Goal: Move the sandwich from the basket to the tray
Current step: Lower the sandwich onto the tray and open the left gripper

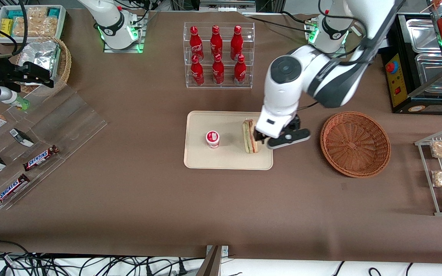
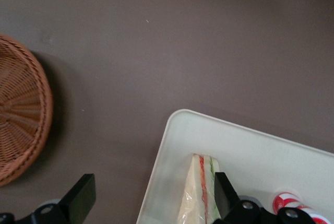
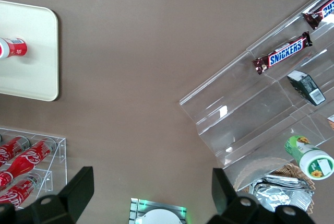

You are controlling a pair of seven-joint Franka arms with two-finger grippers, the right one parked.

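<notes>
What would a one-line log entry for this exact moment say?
sandwich: standing on edge on tray | basket: empty | pincer: open, over tray edge, one finger beside sandwich | cup: on tray

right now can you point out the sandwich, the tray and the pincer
sandwich [image 1: 249, 136]: front view, on its layered cut face.
tray [image 1: 228, 159]: front view, on bare cream surface near the rim.
pincer [image 2: 151, 203]: left wrist view, midway between its open fingertips, over the tray's edge beside the sandwich.
</notes>
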